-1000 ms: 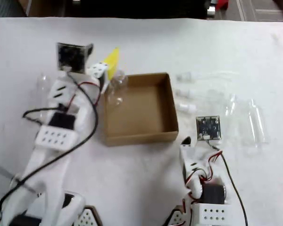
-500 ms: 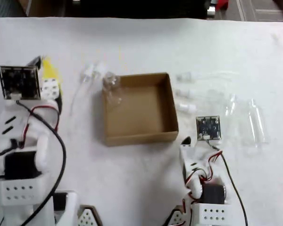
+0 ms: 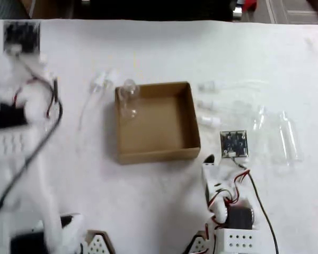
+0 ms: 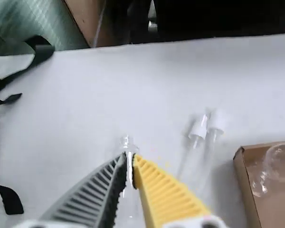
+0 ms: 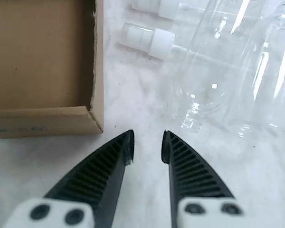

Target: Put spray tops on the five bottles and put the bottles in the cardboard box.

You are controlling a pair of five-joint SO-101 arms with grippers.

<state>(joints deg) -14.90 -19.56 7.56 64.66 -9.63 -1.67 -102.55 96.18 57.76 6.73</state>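
Note:
The cardboard box (image 3: 159, 154) sits mid-table, with one clear bottle (image 3: 127, 98) leaning at its far left corner. Two spray tops (image 3: 102, 80) lie left of the box. Three more spray tops (image 3: 208, 104) and several clear bottles (image 3: 285, 138) lie to its right. My left arm (image 3: 18, 111) is at the far left. My left gripper (image 4: 129, 159) has its grey and yellow fingers together, and a clear bottle neck (image 4: 127, 141) shows just past the tips. Near the box's front right corner (image 5: 96, 118) my right gripper (image 5: 147, 142) is open over bare table, holding nothing.
The left wrist view also has the two spray tops (image 4: 204, 128) and the box corner (image 4: 266, 190) with the bottle in it (image 4: 275, 166). Black straps (image 4: 9, 71) hang at the table's far left edge. In front of my right gripper lie clear bottles (image 5: 213, 80) and spray tops (image 5: 149, 40).
My left arm has swung from the box's far left corner out to the far left of the table. The bottle stays at the box corner. The right arm has not moved.

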